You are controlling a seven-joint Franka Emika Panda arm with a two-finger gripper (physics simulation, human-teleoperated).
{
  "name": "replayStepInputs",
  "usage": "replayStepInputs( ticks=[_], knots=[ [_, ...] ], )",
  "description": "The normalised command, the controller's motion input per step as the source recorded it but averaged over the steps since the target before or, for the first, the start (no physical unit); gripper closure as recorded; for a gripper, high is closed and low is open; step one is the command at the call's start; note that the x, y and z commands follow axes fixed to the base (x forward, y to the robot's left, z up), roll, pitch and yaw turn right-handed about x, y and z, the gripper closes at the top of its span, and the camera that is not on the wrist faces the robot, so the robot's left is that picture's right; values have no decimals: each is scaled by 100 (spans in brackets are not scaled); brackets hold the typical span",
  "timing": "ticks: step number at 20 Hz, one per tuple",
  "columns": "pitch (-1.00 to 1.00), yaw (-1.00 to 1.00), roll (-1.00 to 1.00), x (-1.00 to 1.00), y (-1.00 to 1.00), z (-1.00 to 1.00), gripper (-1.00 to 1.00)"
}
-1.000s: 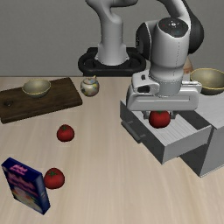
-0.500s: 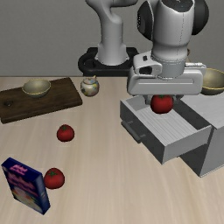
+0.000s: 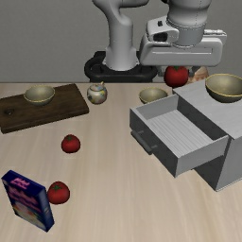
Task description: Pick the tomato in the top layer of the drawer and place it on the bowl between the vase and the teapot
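White and grey seven-joint robot arm (image 3: 123, 38) held high, with its grey two-finger gripper (image 3: 177, 73) pointed straight down.

The arm is seen as a white column rising from a black round base (image 3: 118, 66) near the top of the exterior view, and is bent over towards the exterior view's right. The wrist is turned so that the wide, box-like gripper body is set level, with its long side across the view. The jaws are largely hidden beneath that body. They are closed from two sides on a round red tomato (image 3: 177, 77), which is hung just below the hand.
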Motion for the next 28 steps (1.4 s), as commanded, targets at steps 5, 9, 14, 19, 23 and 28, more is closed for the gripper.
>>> replayStepInputs(
  ticks=[5, 9, 14, 19, 23, 28],
  knots=[
    [0, 0, 0, -100, 0, 0, 100],
    [0, 0, 0, -100, 0, 0, 100],
    [0, 0, 0, -100, 0, 0, 100],
    [0, 0, 0, -40, -40, -20, 100],
    [0, 0, 0, 0, 0, -100, 100],
    [0, 0, 0, 0, 0, -100, 100]
  ],
)
